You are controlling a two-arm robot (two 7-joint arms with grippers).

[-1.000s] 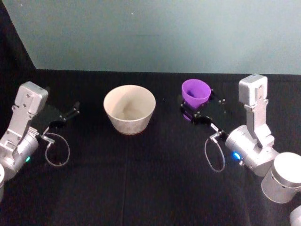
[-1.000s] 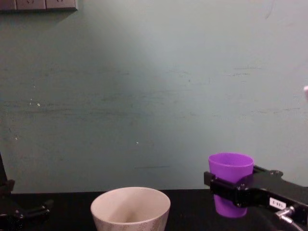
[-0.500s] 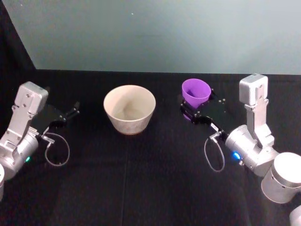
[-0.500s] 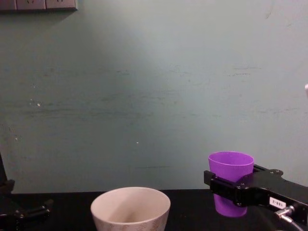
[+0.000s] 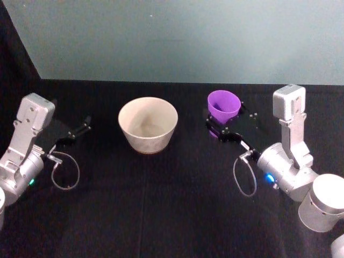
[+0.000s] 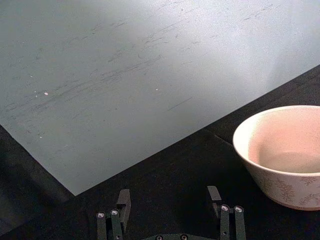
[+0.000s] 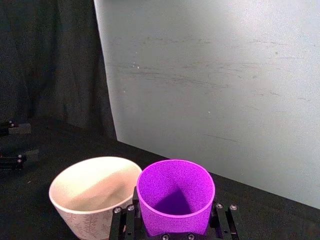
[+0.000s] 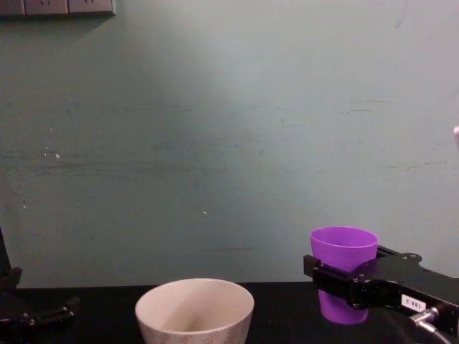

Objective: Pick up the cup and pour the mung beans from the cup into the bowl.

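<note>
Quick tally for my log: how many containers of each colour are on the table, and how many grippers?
purple cup: 1
off-white bowl: 1
grippers: 2 (left gripper open, to the left of the bowl and apart from it; right gripper shut on the purple cup)
Total: 4

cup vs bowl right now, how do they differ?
Colour: the cup is bright purple, the bowl cream with a faint pattern outside. Width: the cup is clearly narrower than the bowl. State: the right gripper is shut on the cup; the bowl stands free on the black table. Both are upright and taper downward.
</note>
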